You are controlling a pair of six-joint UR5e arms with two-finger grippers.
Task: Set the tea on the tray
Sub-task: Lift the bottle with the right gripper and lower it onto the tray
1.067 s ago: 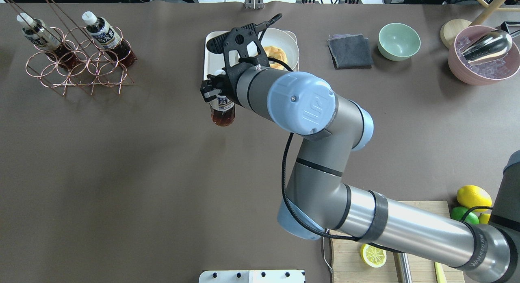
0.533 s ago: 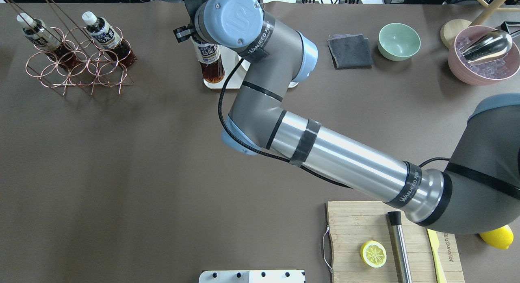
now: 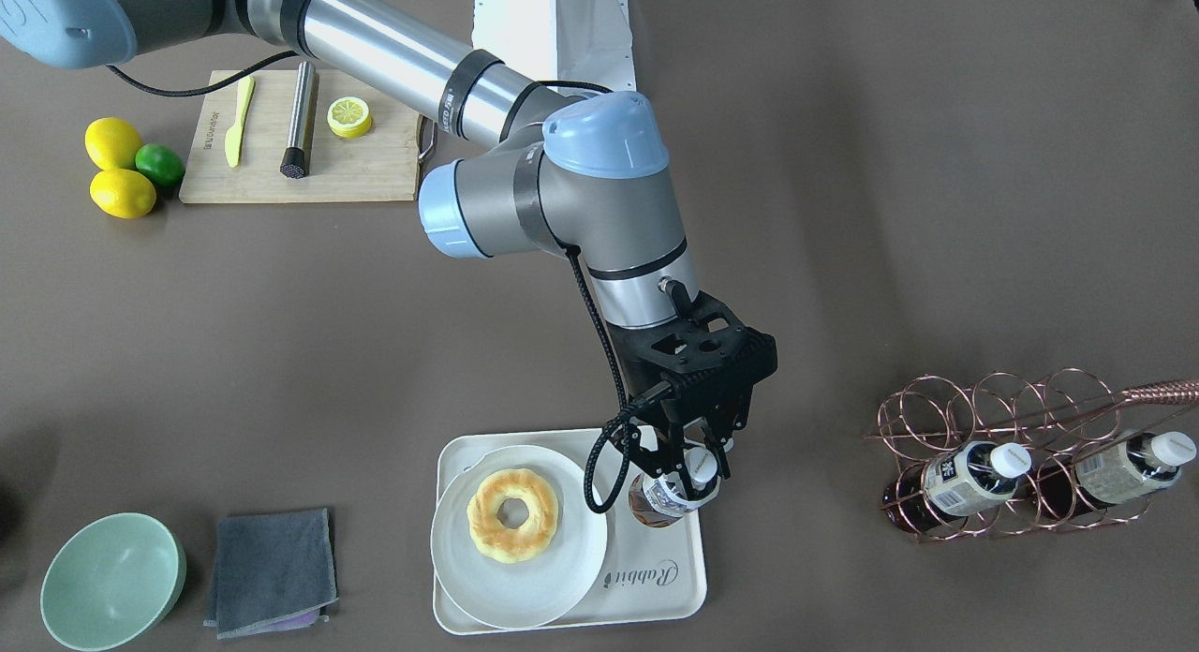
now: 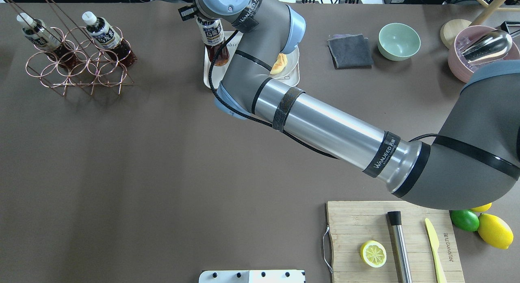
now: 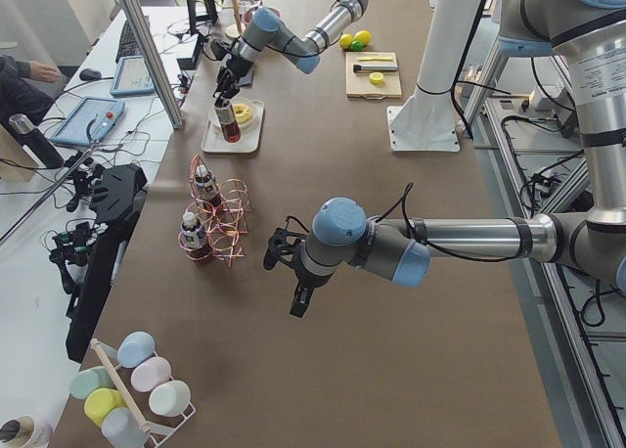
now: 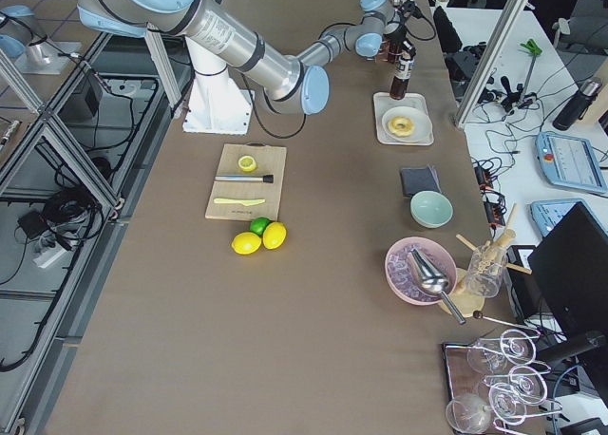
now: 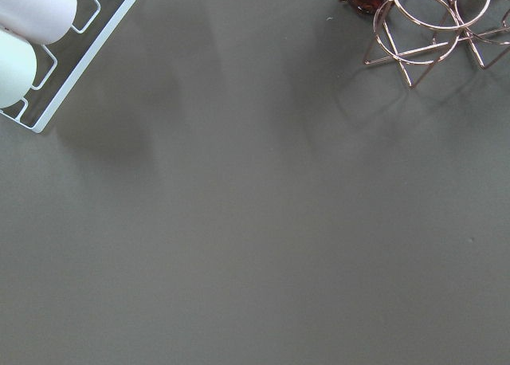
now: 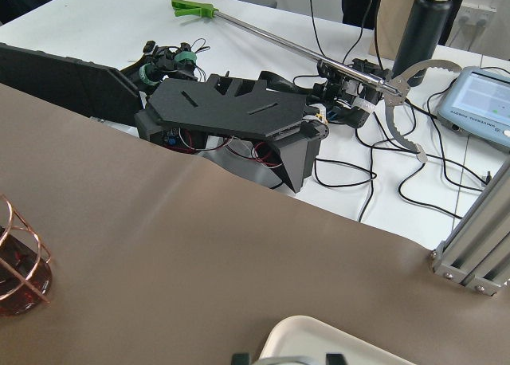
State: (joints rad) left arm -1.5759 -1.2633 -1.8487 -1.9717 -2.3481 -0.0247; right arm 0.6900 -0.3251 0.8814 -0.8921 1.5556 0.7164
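My right gripper (image 3: 695, 457) is shut on the neck of a tea bottle (image 3: 671, 491), just under its white cap, and holds it upright. The bottle's base is at the cream tray (image 3: 656, 577), on the side beside the round plate. I cannot tell whether the base touches the tray. The overhead view shows the bottle (image 4: 213, 38) over the tray's far left part (image 4: 207, 73). Two more tea bottles (image 3: 965, 479) (image 3: 1115, 469) lie in a copper wire rack (image 3: 1021, 413). My left gripper (image 5: 296, 293) hovers over bare table near the rack. It is open.
A white plate (image 3: 525, 591) with a ring pastry (image 3: 513, 516) fills most of the tray. A grey cloth (image 3: 272, 572) and a green bowl (image 3: 112, 582) lie beside it. A cutting board (image 3: 375, 170) with a lemon half, and lemons, are near the robot base. A pink bowl (image 4: 479, 69) is far right.
My right arm has carried the bottle from the table in front of the tray to over the tray's left part, farther from the robot.
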